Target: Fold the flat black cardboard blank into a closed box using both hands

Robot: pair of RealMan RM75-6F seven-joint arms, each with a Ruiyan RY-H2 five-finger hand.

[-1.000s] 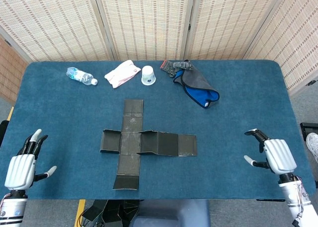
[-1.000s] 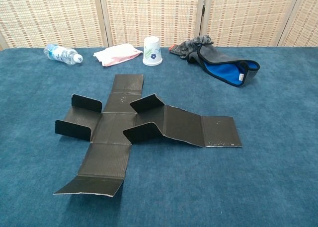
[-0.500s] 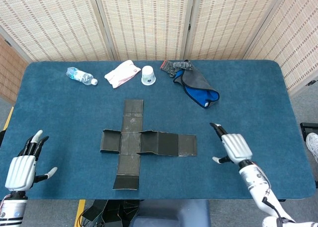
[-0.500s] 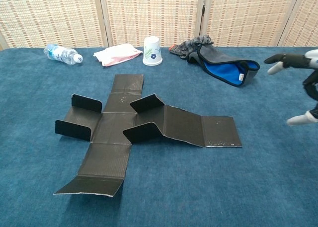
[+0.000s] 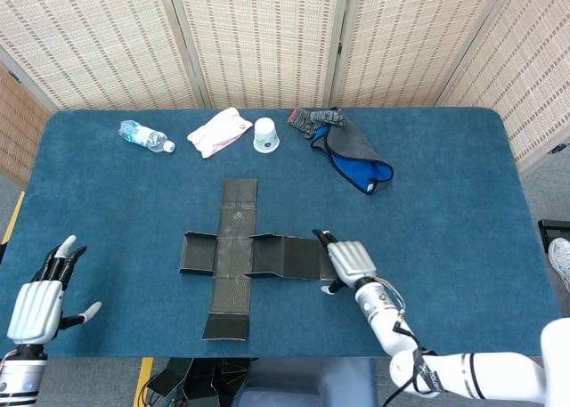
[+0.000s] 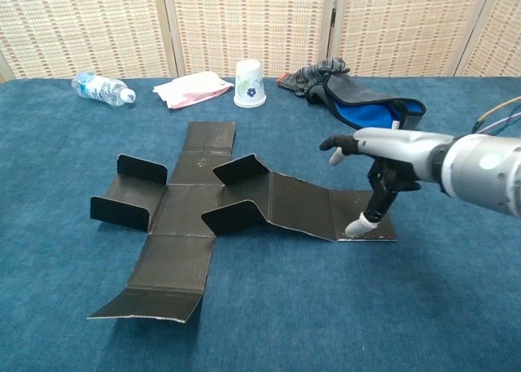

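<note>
The left hand [image 5: 37, 302] is being held off the near left corner of the table [image 5: 445, 184], fingers spread and nothing in it; it is judged to be waiting. It is being shown only in the head view.

The right hand [image 6: 376, 164] is being held over the right end panel of the blank [image 6: 244, 205], fingers spread, gripping nothing. One fingertip [image 6: 356, 225] is being pointed down at that panel's near edge, seemingly touching it, though contact cannot be confirmed. The hand is judged to be placed there to get under the end panel and begin lifting it.

The blank is lying mid-table as a cross, not yet a box. In the chest view its side flaps are being shown standing up from the creases, and the near strip's edge is curling off the cloth; from the head view all this is looking flat.

Along the far edge a bottle [image 5: 145, 137], a packet [image 5: 219, 131], a cup [image 5: 265, 134] and a cloth [image 5: 349, 150] are lying well apart from the blank.
</note>
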